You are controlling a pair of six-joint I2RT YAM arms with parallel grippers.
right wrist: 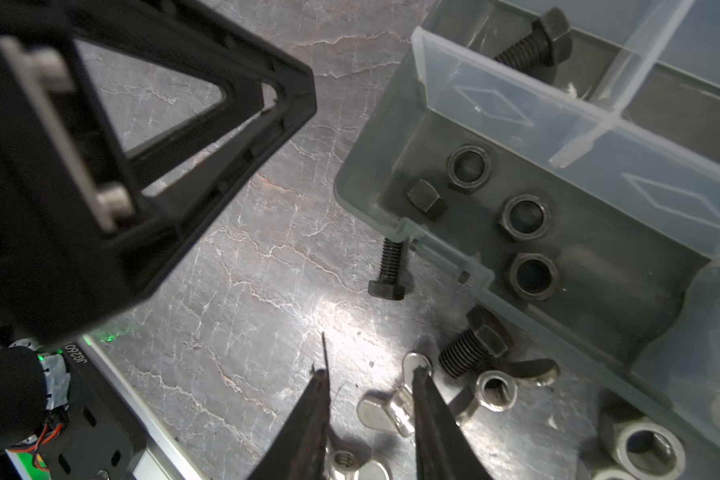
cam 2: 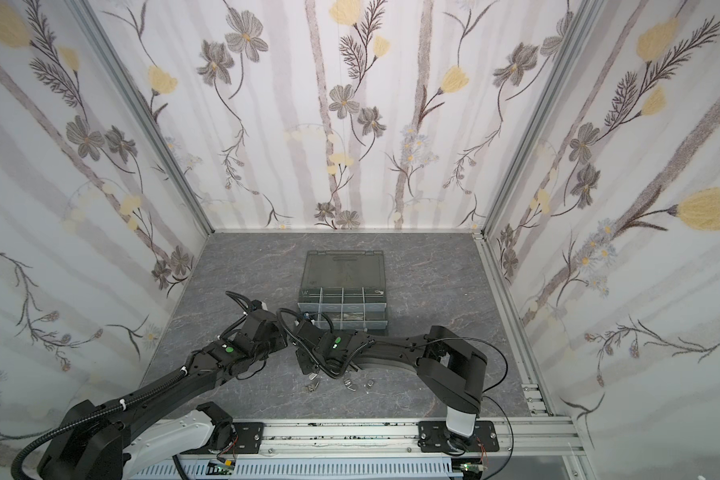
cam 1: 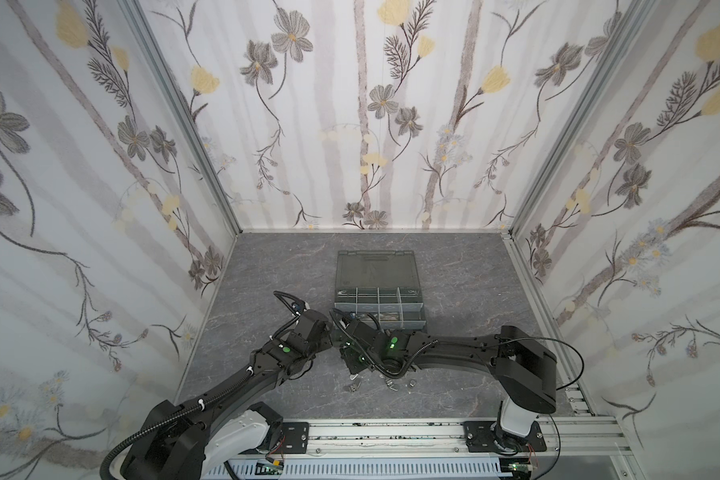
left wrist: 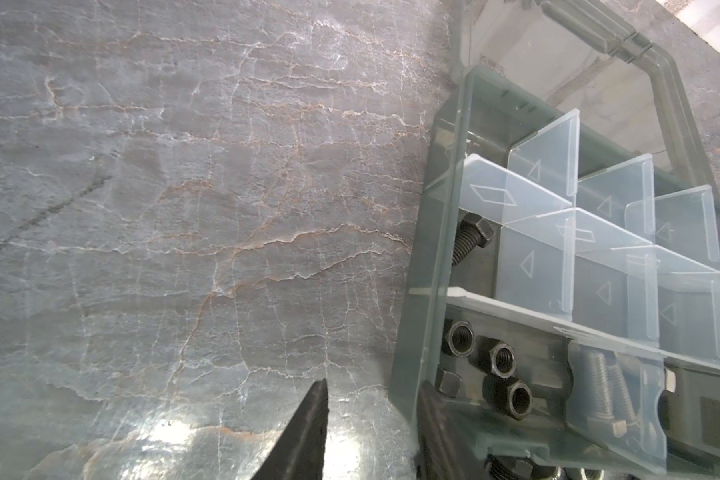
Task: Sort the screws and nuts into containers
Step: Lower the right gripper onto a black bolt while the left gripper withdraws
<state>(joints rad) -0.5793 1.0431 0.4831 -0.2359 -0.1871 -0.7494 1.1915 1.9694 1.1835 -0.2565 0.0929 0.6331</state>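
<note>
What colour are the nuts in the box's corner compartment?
The nuts are black, clearest in the right wrist view.

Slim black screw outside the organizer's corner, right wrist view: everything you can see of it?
The black screw is slim and matte, dark metal by its look, with a hex head and a fully threaded shank. It lies flat and loose on the grey marbled table, shank tip at the outer corner of the organizer box, head pointing away. Whether the tip touches the wall is unclear. Nothing grips it.
</note>
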